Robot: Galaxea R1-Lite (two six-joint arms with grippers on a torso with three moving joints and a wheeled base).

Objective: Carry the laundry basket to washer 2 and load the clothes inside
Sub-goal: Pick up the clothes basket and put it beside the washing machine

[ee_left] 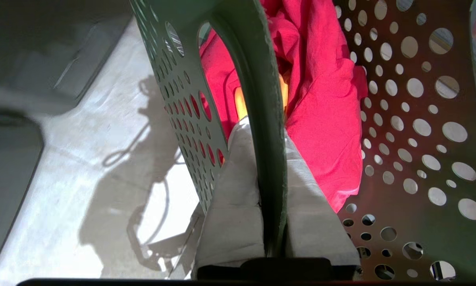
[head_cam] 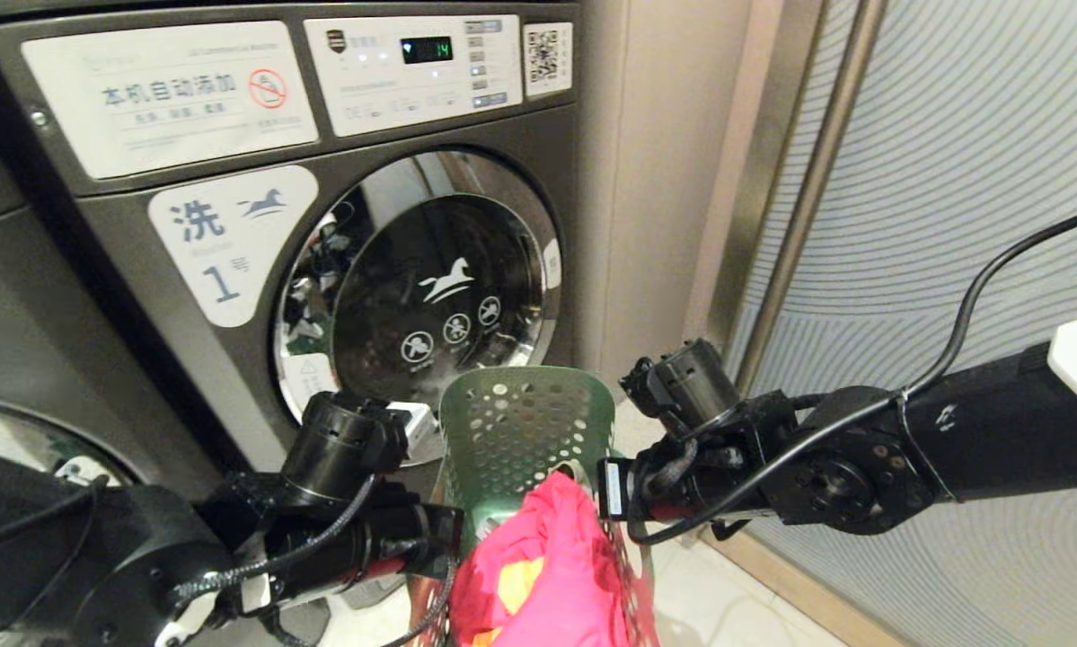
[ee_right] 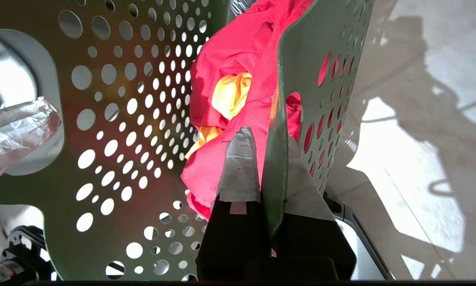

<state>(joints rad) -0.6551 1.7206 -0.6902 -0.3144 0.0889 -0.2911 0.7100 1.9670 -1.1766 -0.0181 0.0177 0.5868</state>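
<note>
I hold the dark green perforated laundry basket (head_cam: 525, 431) between my two arms, lifted in front of a washer. My left gripper (head_cam: 448, 539) is shut on its left rim (ee_left: 263, 131), one taped finger inside the wall and one outside. On the opposite rim my right gripper (head_cam: 605, 490) is shut the same way (ee_right: 267, 137). The clothes (head_cam: 547, 566), bright pink-red fabric (ee_left: 325, 119) with a yellow-orange garment (ee_right: 232, 93) tucked in, lie inside the basket. Washer 2's number is out of view; the only numeral showing is 1.
Straight ahead stands a dark grey front-load washer (head_cam: 125, 234) with label 1 (head_cam: 228, 243) and its chrome-rimmed glass door (head_cam: 421, 288) shut. Another grey washer (head_cam: 17, 341) shows at the left edge. A ribbed wall panel (head_cam: 951, 180) runs along the right, above pale floor tiles (head_cam: 727, 593).
</note>
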